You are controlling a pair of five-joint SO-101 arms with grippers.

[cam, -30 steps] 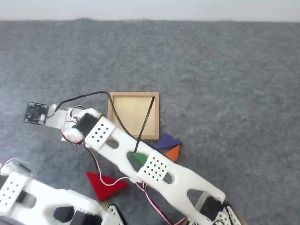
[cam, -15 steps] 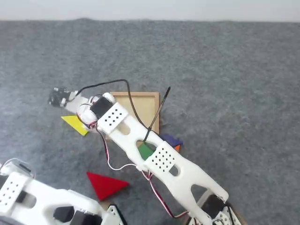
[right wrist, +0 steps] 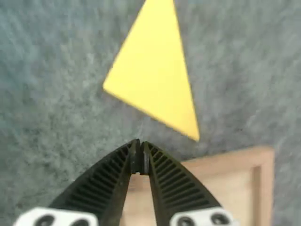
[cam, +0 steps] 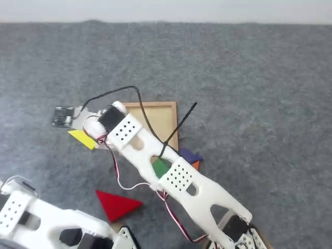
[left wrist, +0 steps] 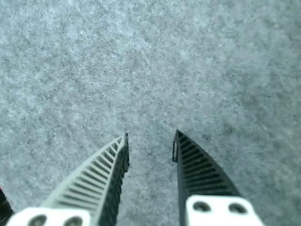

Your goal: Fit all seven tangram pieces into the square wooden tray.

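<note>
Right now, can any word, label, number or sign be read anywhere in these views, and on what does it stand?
No text can be read.
The wooden tray, the yellow triangle, the red triangle and the grey mat bear no print.
The small dark board beside the yellow triangle is too small to tell.

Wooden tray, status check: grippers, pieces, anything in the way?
Left gripper open over bare carpet. Right gripper shut, empty, at tray corner. Yellow triangle on carpet beside tray. Right arm overhangs tray and green piece.
</note>
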